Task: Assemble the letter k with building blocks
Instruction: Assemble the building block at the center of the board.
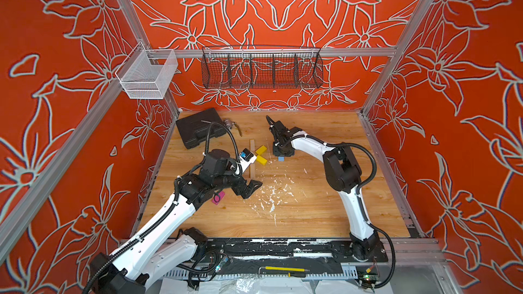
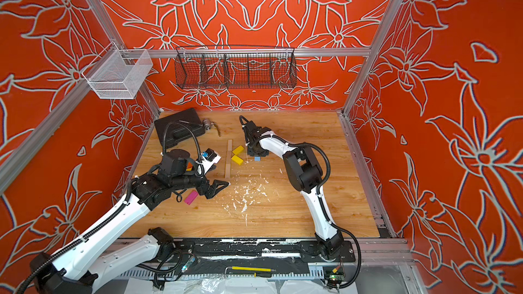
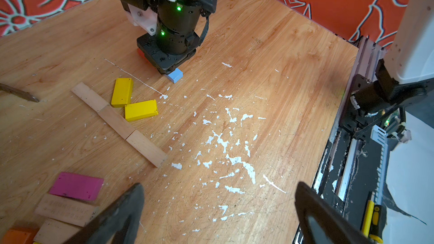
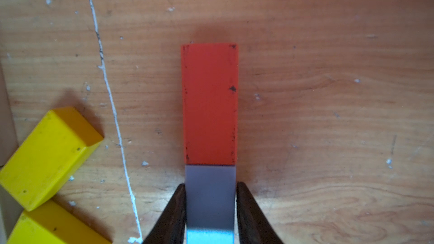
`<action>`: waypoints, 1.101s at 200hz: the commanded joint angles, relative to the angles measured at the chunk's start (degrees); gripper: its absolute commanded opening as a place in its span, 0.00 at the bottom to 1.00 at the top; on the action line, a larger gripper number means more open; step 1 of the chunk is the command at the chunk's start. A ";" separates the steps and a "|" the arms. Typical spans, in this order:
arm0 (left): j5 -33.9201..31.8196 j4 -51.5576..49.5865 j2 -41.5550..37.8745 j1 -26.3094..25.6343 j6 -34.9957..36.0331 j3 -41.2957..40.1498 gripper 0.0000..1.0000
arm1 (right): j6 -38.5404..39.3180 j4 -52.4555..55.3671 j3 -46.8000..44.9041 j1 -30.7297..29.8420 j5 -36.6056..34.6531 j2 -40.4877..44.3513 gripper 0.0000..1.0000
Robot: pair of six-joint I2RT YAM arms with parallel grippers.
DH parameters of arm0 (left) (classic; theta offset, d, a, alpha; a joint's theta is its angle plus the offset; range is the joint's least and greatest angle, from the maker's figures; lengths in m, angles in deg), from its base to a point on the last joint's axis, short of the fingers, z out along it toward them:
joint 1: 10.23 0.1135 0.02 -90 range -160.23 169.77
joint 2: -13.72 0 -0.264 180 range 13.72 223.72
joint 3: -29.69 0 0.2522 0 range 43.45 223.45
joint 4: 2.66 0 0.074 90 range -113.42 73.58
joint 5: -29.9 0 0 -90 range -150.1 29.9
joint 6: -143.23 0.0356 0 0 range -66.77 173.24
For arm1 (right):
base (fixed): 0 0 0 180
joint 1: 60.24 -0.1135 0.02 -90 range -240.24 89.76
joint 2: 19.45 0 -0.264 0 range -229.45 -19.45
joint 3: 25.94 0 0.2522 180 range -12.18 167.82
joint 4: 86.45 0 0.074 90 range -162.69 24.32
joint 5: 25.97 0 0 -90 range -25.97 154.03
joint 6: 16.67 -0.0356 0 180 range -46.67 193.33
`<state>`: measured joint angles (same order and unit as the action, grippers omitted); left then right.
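Jaws of the right gripper [image 4: 210, 185] stand narrow, one fingertip against each long side of a blue block [image 4: 210, 207] lying flat on the wooden table [image 4: 328, 90]; they clasp it. Only the right wrist view shows this grip. It also shows a red block [image 4: 209, 104] just beyond the fingertips, set end to end with the blue one and touching it. In both top views the gripper body covers the grip and the red block, so only one end of the blue block shows.

To one side of these jaws, near but apart, lie two yellow blocks [image 4: 47, 158]. The left wrist view shows more: the two form a V whose point meets a straight row of three pale wood bars [image 3: 117, 122] laid end to end.

Jaws of the left gripper [image 3: 218, 185] are spread wide with nothing between them, over bare table dotted with white paint flecks [image 3: 223, 142]. Just outside one finger lies a magenta block [image 3: 76, 186], touching a few loose pale blocks [image 3: 65, 210], and an orange block [image 3: 16, 235] lies past those.
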<state>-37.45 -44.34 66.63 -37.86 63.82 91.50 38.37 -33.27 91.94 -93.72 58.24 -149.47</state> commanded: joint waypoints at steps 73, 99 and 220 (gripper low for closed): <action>-3.56 0.30 0.90 1.35 -2.92 0.76 0.97 | 0.99 2.11 2.54 -0.21 -0.04 2.56 0.56; -7.03 -0.64 2.69 3.07 -7.35 2.11 0.97 | 2.46 1.89 1.48 -0.19 -0.94 7.55 0.62; -36.69 -14.95 8.05 6.63 -48.24 -6.72 0.99 | 9.07 -9.42 -26.24 -0.04 1.70 43.04 0.84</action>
<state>-65.03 -55.82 75.87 -31.74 27.91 89.25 46.30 -40.26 68.83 -93.70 58.00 -108.66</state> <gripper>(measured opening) 0.990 0.830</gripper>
